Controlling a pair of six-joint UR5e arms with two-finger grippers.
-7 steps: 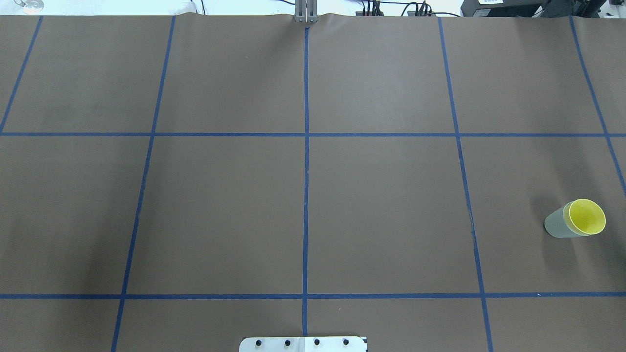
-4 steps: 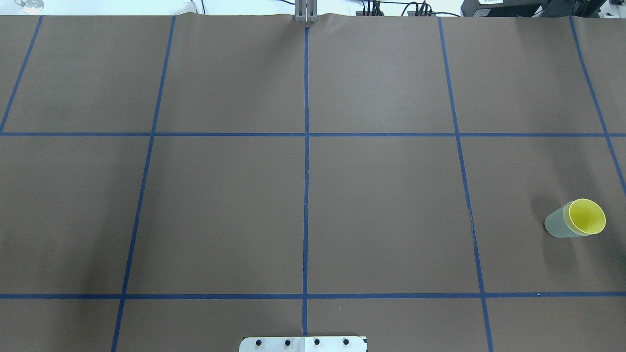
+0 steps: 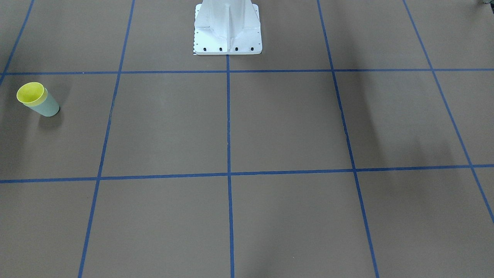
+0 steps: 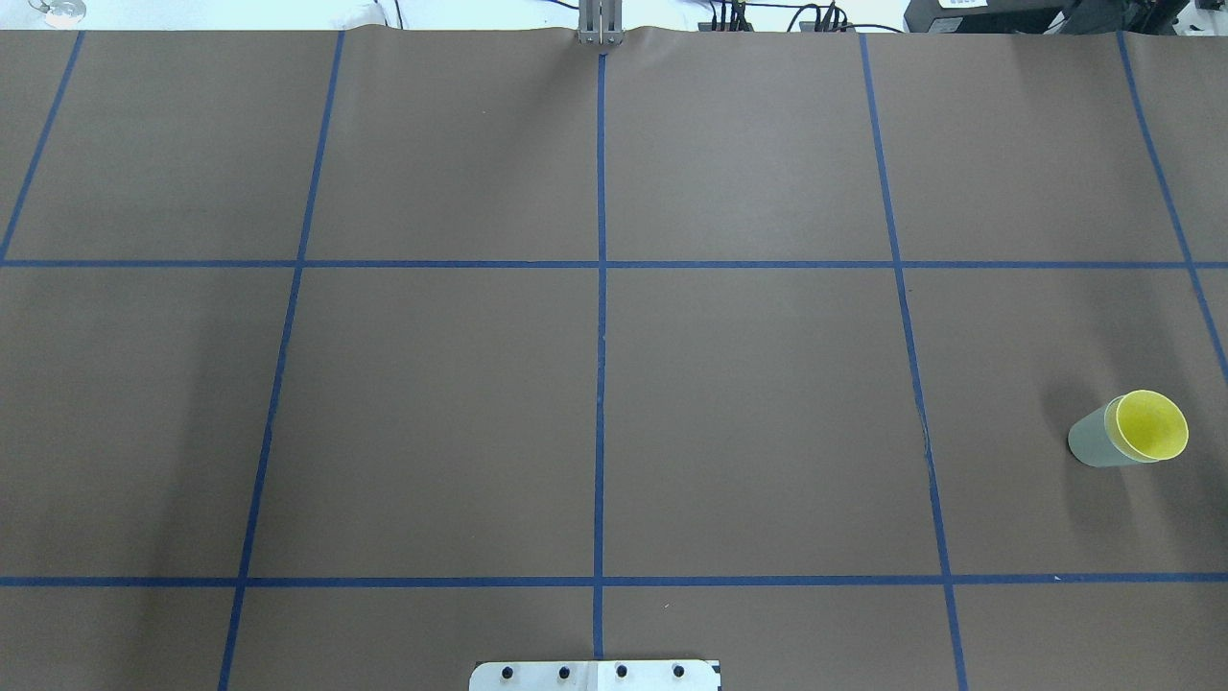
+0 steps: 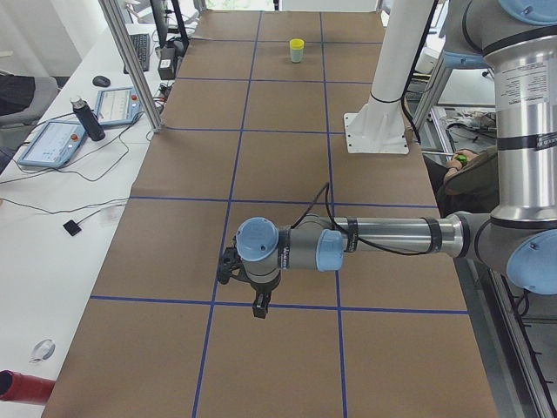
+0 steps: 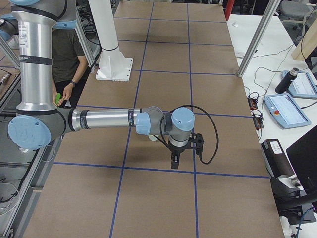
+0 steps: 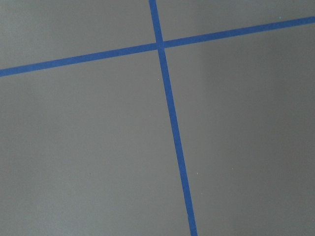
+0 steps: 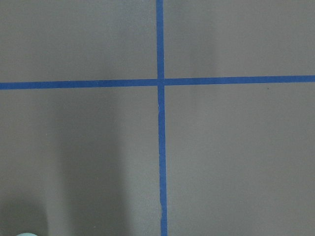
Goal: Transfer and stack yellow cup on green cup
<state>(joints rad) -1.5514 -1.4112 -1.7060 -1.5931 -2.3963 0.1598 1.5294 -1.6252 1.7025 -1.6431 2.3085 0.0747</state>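
Note:
The yellow cup (image 4: 1149,424) sits nested inside the green cup (image 4: 1091,444), and the stack stands upright near the table's right edge. The stack also shows at the left of the front-facing view, yellow cup (image 3: 30,93) in green cup (image 3: 47,106), and small and far in the exterior left view (image 5: 297,50). My left gripper (image 5: 258,310) hangs over the table, fingers pointing down, seen only from the side. My right gripper (image 6: 174,162) hangs the same way. I cannot tell whether either is open or shut. Both wrist views show only brown paper and blue tape lines, but for a bit of the green cup at the bottom left corner of the right one.
The white robot pedestal (image 3: 227,27) stands at the table's near middle edge. A side desk holds tablets and a dark bottle (image 5: 84,117). A person (image 6: 67,54) stands behind the robot. Metal frame posts (image 6: 257,37) stand at the table's far side.

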